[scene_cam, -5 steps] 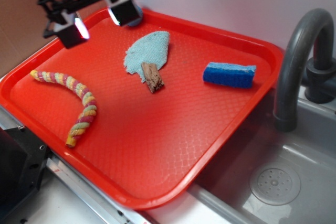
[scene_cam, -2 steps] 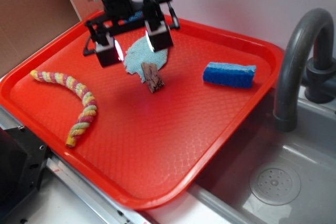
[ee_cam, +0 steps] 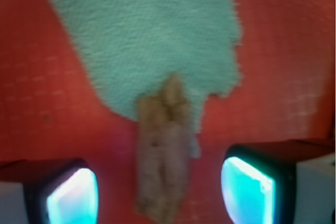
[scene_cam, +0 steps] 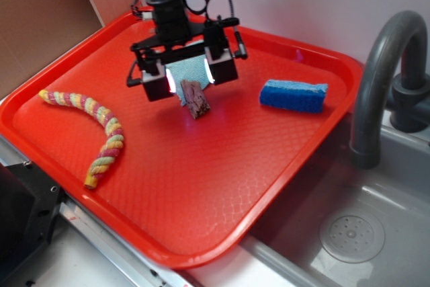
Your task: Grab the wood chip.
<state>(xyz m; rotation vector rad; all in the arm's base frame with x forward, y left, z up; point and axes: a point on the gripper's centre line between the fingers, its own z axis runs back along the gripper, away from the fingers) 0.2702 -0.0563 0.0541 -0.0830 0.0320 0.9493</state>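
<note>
1. From where I stand, the small rough brown wood chip [scene_cam: 195, 98] lies near the middle of the red plastic tray [scene_cam: 222, 186], its far end resting on the edge of a light-blue scrap of cloth [scene_cam: 193, 70].
2. The black gripper [scene_cam: 190, 76] hangs just above the chip with its fingers spread wide and holding nothing; one pad sits to each side of the wood, and neither looks to be touching it.
3. The wrist view confirms the line-up: the wood chip [ee_cam: 164, 156] runs lengthwise down the gap, with the two glowing fingertips [ee_cam: 71, 198] well clear on either flank and the cloth [ee_cam: 142, 30] beyond it.
4. To my eye this is the final descent before the squeeze. The chip sits about midway between the pads in the wrist view, so no sideways nudge is needed to centre it.
5. I would go straight down until the pads bracket the thick middle of the chip, then close across its narrow width.
6. The risk I see is snagging the cloth along with the wood; gripping the end nearer the camera, away from the fabric, should avoid that.
7. A striped twisted rope [scene_cam: 94, 132] and a blue rectangular sponge [scene_cam: 293, 95] lie well apart and pose no obstacle.
</note>
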